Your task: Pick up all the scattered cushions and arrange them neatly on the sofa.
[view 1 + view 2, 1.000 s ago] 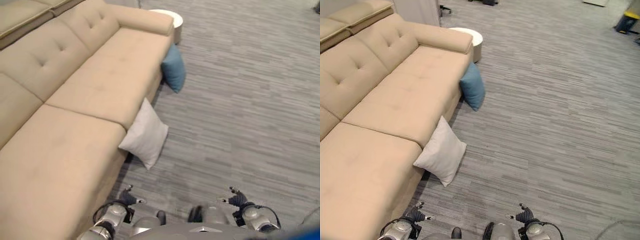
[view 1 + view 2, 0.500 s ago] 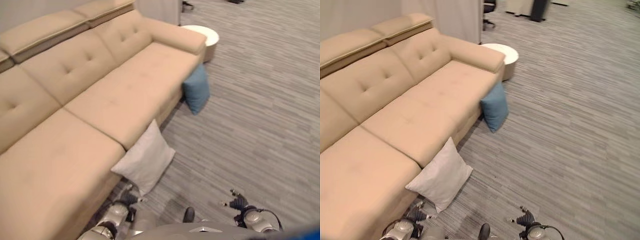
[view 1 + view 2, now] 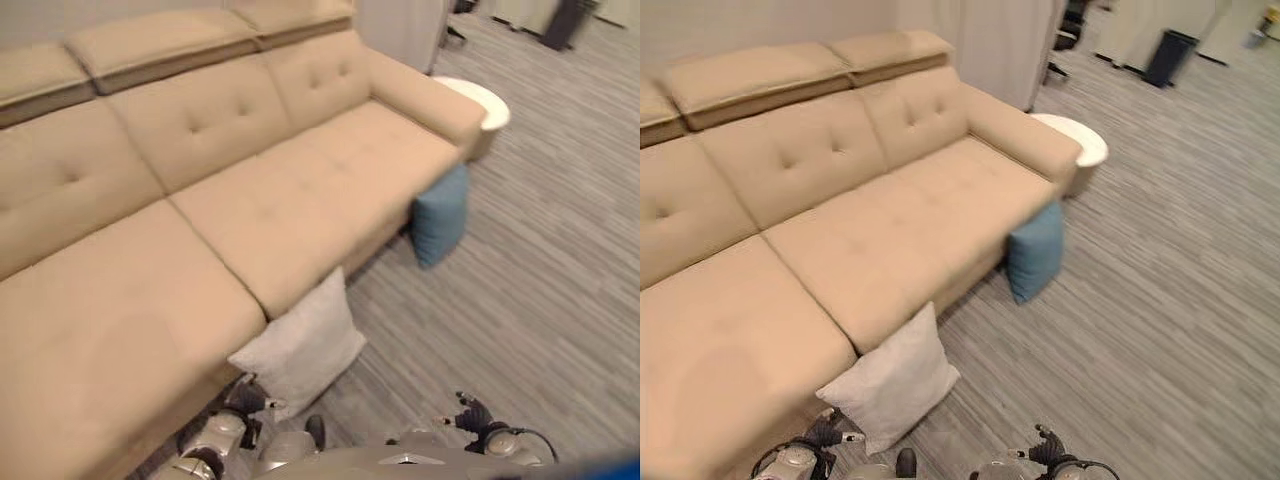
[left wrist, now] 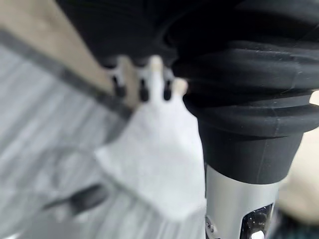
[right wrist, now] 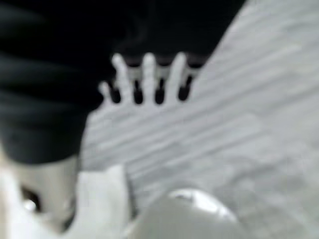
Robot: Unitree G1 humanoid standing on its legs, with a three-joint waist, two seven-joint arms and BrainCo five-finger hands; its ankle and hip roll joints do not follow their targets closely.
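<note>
Both cushions are on the floor and neither is on the sofa (image 3: 890,230), so the task stands at its opening step: approach to the first pick. The white cushion (image 3: 890,382) leans against the sofa front, at the near end of the sofa's right-hand seat section, close in front of the robot. The blue cushion (image 3: 1036,250) stands farther off, propped against the sofa's right end below the armrest, with a round white side table (image 3: 1080,148) just beyond it. The left hand (image 3: 250,398) hangs low at the near edge of the head views, just beside the white cushion's lower corner; its wrist view shows straight, relaxed fingers (image 4: 142,89) spread over that cushion, holding nothing, and contact cannot be confirmed. The right hand (image 3: 470,412) hangs over bare grey floor (image 3: 1160,300), well apart from either cushion, with fingers (image 5: 149,79) spread and empty. Judgement: the white cushion is the likely first item. The next move calls for a lower reach with the left hand, fingers closing on the cushion's edge or corner, possibly with the right hand brought across to support it, then a lift onto the seat against the backrest. The soft cushion may sag or slip from a one-handed grip.
</note>
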